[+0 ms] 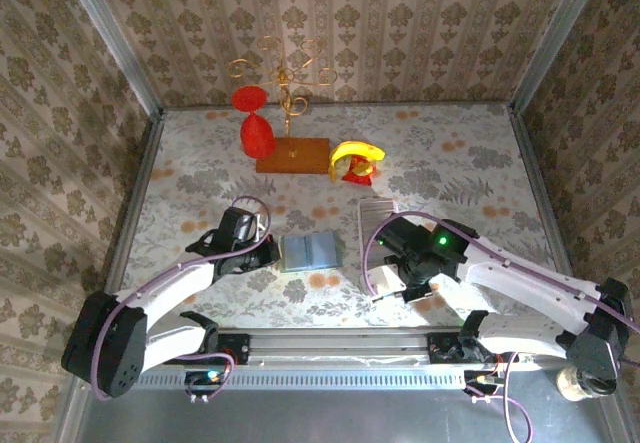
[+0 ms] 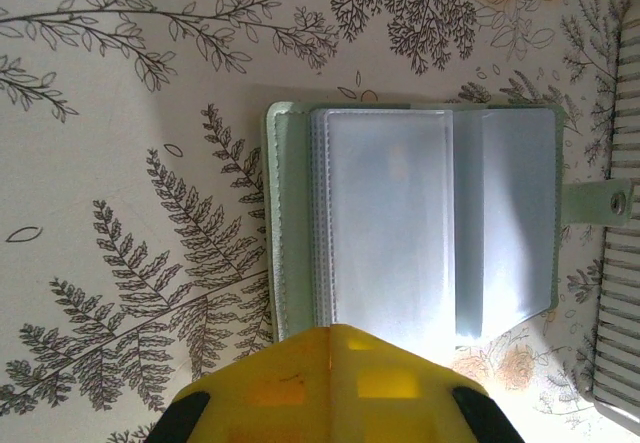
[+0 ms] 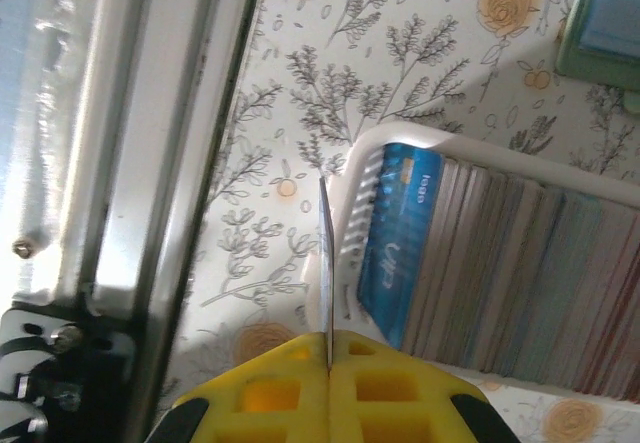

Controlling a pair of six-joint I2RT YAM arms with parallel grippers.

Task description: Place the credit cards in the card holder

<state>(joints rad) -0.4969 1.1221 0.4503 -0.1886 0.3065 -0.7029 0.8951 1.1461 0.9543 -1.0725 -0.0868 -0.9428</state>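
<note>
On the flowered table, between the two arms, the card holder is laid open and flat. Its clear sleeves are turned up and its snap tab is stretched out toward the white tray. At the holder's near edge the left gripper is seen with its yellow pads pressed together; whether they touch the holder cannot be told. Just beside the holder, on its right, the tray is packed with the credit cards, stood on edge in a row. A bright blue one is placed at the end nearest the metal rail. Just outside that end wall the right gripper is held with its pads clamped on a single thin card, which is seen edge-on, so its colour cannot be told. Farther back, a red goblet, a gold stand on a wooden base and a banana are set well apart from the holder.
</note>
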